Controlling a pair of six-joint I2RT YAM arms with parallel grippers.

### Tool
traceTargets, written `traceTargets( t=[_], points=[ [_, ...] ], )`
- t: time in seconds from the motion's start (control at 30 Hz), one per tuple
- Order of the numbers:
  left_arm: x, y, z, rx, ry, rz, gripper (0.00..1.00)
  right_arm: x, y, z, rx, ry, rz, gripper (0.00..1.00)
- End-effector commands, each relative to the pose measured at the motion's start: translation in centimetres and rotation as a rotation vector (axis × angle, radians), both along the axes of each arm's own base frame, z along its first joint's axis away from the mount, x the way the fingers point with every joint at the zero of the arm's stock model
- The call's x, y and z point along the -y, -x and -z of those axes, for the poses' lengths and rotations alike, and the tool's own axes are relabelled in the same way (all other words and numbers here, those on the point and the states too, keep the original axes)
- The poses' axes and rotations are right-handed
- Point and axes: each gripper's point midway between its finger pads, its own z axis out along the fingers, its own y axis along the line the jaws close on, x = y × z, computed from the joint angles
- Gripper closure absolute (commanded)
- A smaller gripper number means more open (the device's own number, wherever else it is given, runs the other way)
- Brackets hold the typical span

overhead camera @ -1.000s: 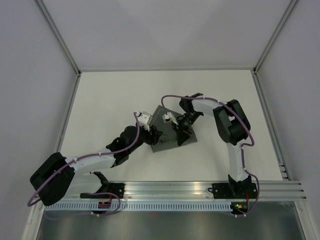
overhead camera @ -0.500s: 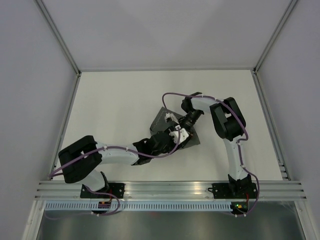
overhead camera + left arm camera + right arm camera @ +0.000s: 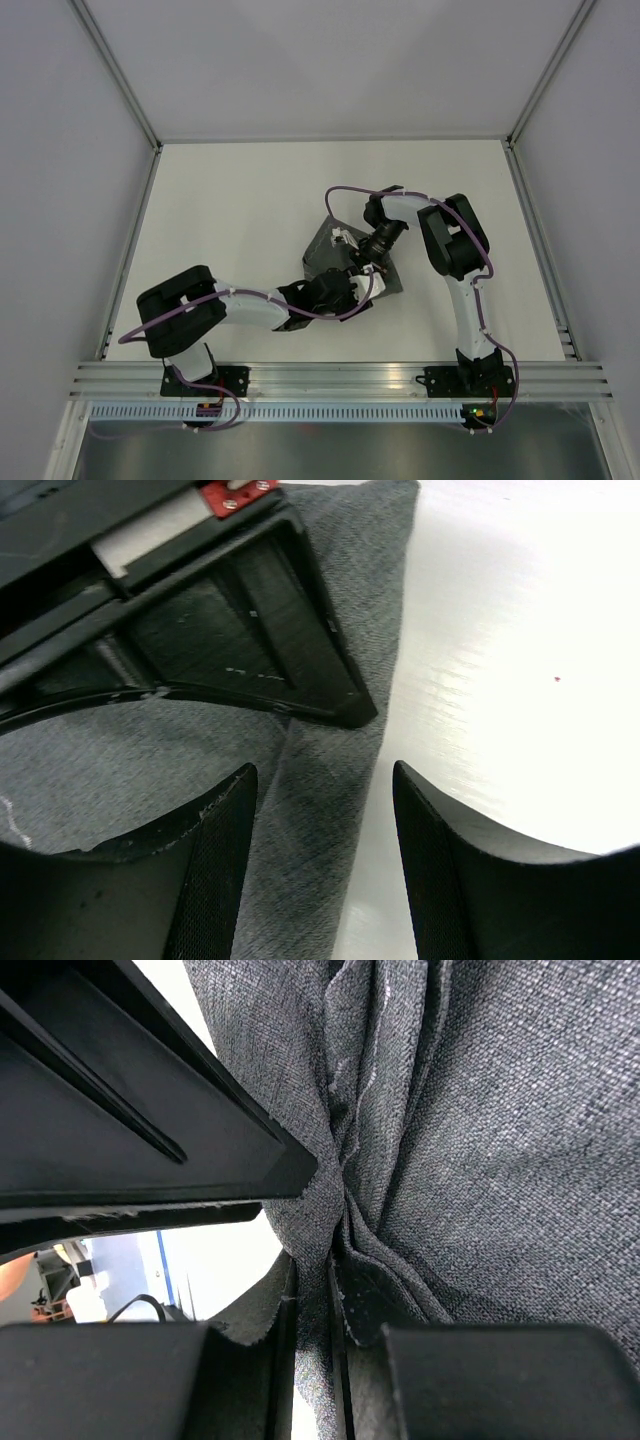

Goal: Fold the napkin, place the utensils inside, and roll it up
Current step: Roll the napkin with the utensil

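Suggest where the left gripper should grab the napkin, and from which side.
Probably the raised, folded edge of the napkin, beside bare table. Come down from above with the open left gripper straddling that edge; the right gripper is shut on a bunched fold along the same edge.

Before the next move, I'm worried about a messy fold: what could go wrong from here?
The right hand is shut on a bunched pleat of the napkin; pulling could drag or crumple the cloth instead of folding it flat. The open left hand sits at the napkin's edge, very near the right hand's finger; closing in might bump it.
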Motion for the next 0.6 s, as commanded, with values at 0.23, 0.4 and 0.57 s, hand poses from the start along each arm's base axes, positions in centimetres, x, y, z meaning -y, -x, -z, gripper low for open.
traceTargets(
  t=[0.23, 0.4, 0.57],
  points=[
    [1.4, 0.6, 1.9, -0.029, -0.032, 0.035, 0.4, 2.3, -2.0, 5.4, 0.133, 0.102, -0.098, 0.99],
    [0.9, 0.2, 2.5, -0.037, -0.012, -0.03, 0.53, 2.3, -1.8, 5.4, 0.122, 0.106, -0.093, 1.0],
    [0.5, 0.5, 4.1, -0.065, -0.038, -0.045, 0.65, 2.3, -1.6, 5.3, 0.112, 0.102, -0.087, 0.99]
  ],
)
